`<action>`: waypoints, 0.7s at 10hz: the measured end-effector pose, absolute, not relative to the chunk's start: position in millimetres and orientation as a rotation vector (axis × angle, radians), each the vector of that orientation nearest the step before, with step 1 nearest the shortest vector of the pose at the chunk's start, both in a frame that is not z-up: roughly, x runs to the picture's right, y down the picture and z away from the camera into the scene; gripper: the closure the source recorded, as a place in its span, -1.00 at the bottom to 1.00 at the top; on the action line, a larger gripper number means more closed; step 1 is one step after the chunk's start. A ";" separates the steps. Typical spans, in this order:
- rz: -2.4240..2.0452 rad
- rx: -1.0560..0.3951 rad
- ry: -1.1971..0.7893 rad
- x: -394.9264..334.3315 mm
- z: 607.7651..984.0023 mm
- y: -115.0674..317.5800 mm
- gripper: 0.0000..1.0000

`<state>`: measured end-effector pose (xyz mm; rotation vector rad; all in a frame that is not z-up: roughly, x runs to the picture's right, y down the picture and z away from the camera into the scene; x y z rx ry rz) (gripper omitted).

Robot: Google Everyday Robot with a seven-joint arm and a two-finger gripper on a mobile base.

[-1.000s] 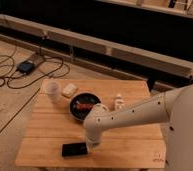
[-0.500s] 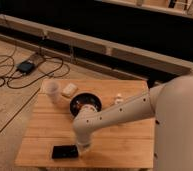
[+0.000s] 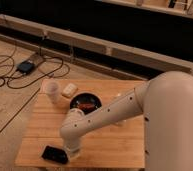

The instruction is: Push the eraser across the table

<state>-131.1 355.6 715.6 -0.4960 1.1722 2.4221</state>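
At the desk's (image 3: 115, 145) near-left edge: eraser (image 3: 54, 154), long axis running left-right, immediately left of the lowered pincer (image 3: 73, 151), seemingly touching; pincer's state impossible to tell.

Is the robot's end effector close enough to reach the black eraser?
Probably yes. The end effector is down at the table, right beside the eraser near the front edge, with nothing between them.
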 end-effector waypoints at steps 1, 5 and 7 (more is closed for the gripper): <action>2.401 -0.507 1.168 -138.1 711.0 358.8 0.70; 2.323 -0.546 1.149 -166.6 699.8 370.3 0.70; 2.320 -0.561 1.117 -178.5 701.7 367.3 0.70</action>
